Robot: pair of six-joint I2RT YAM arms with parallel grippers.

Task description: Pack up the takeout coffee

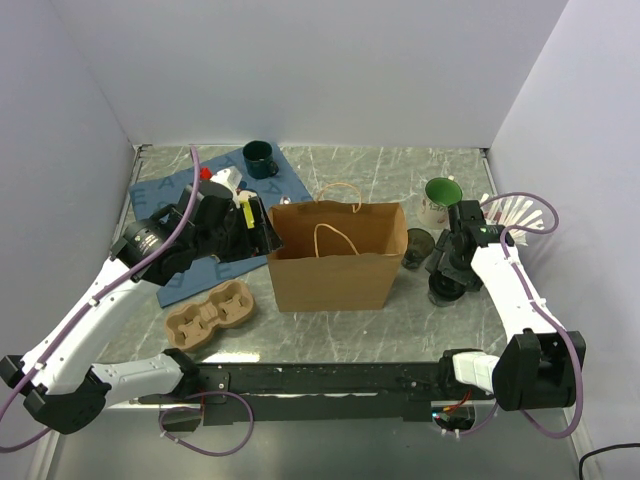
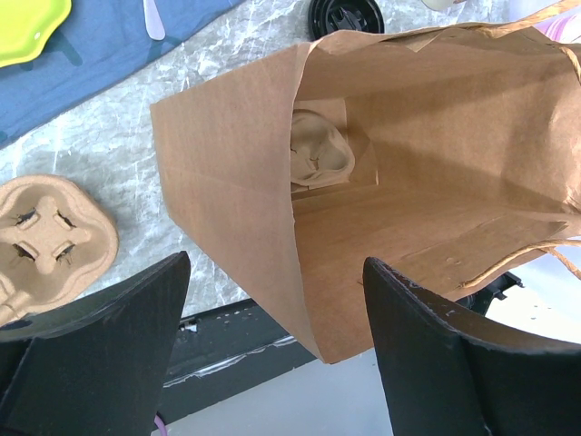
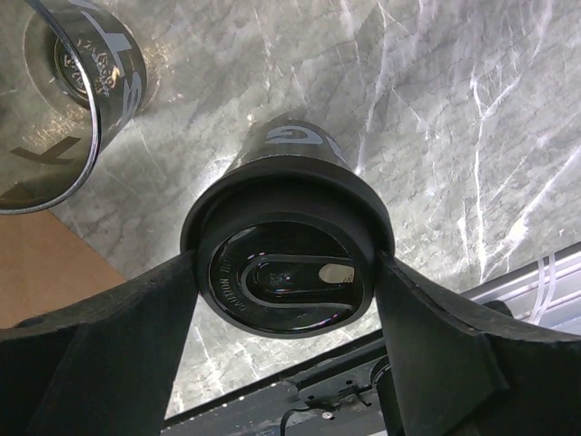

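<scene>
Both fingers (image 3: 118,336) of right gripper (image 3: 288,272) straddle takeout coffee (image 3: 290,195)

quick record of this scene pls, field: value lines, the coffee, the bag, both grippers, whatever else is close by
takeout coffee: upright on the table, right of the bag
brown paper bag: standing open mid-table, pale crumpled thing at its bottom
right gripper: open, fingers on both sides of the coffee's lid
left gripper: open, at the bag's left rim
nearby: clear glass, white mug, cup carrier
</scene>
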